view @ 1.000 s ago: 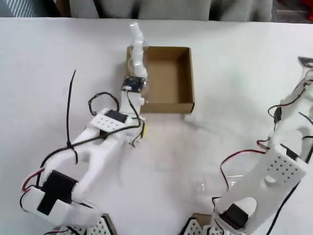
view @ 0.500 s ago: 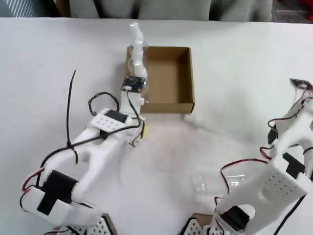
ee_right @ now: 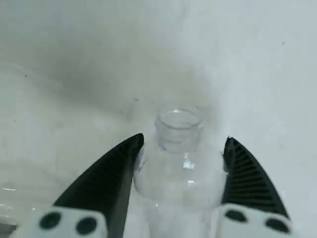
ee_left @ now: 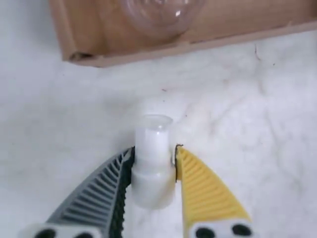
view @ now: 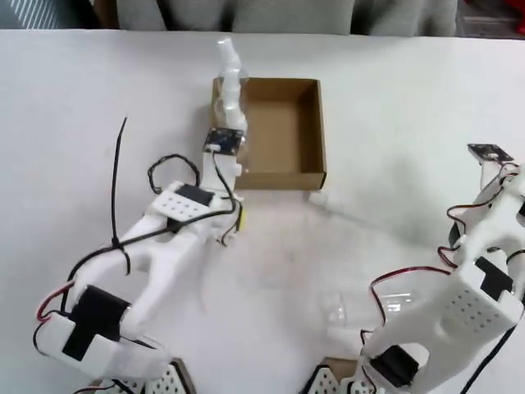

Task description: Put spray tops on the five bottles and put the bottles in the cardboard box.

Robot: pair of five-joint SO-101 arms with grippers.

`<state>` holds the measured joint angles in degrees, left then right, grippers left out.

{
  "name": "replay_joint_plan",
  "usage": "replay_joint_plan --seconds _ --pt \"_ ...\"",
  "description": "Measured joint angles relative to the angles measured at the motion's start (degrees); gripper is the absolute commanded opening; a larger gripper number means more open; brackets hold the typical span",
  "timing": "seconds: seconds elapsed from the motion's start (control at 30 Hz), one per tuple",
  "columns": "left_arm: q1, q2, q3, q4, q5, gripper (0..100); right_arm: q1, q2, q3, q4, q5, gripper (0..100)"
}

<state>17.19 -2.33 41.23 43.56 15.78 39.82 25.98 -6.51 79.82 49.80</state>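
The open cardboard box sits at the table's middle back. My left gripper is by the box's near left corner, shut on a white spray top. In the left wrist view the spray top stands between the grey and yellow fingers of my left gripper. Beyond it are the box wall and a clear bottle inside the box. My right gripper is shut on a clear bottle with a bare neck, held over the white table. The right arm rises at the right edge.
One clear bottle lies on the table near the right arm's base. Another clear piece lies by the box's front right corner. Black and red wires trail along the left arm.
The right arm's wrist has swung inward and toward the near side of the table. The left arm and its spray top have not moved.
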Motion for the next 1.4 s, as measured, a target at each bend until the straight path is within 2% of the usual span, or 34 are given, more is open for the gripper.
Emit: replay_joint_plan --seconds 0.17,0.4,0.7,0.97,1.4 --pt "0.0 0.0 0.0 0.0 0.0 2 0.0 -0.2 0.0 0.0 3.3 35.6" --pt "0.0 0.0 0.0 0.0 0.0 2 1.1 -0.4 0.0 0.0 5.2 28.7" --pt "0.0 0.0 0.0 0.0 0.0 2 4.5 -11.7 8.2 0.8 9.4 28.6" --pt "0.0 0.0 0.0 0.0 0.0 2 3.3 -18.7 21.7 -9.5 9.5 28.4" --pt "-0.2 0.0 0.0 0.0 0.0 2 0.4 -13.1 22.9 -19.0 7.2 28.4"
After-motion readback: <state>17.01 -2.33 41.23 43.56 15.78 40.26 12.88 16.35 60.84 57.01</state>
